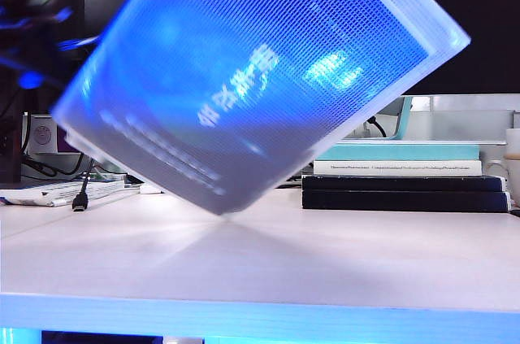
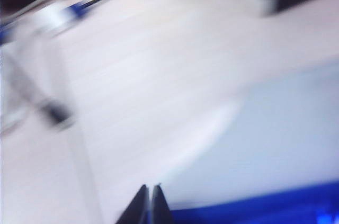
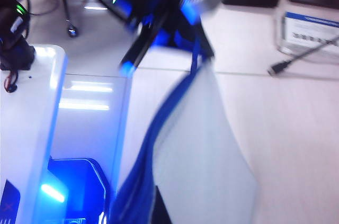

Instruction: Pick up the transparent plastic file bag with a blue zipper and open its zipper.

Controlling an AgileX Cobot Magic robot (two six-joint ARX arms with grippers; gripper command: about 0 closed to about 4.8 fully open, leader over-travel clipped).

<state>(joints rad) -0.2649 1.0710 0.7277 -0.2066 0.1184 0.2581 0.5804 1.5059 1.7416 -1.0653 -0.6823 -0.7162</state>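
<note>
Both grippers, left [image 2: 150, 203] and right [image 3: 153, 208], shut on raised file bag [image 1: 260, 76]

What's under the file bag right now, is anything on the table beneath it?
Under the lifted file bag only bare table shows. Behind it, the stacked books are partly covered. The right gripper stays hidden in this view.

Both tools closed, both arms up off the worktop.
Left tool [image 2: 150, 203]: its 2 fingers meet tip to tip, the file bag's blue edge between them in its wrist view, which is motion-blurred. Right tool [image 3: 151, 211]: dark fingertip at the frame edge, clamped on the file bag [image 3: 204, 150] beside the blue zipper [image 3: 159, 139]. The left arm [image 3: 143, 1] shows dark and blurred beyond it.
</note>
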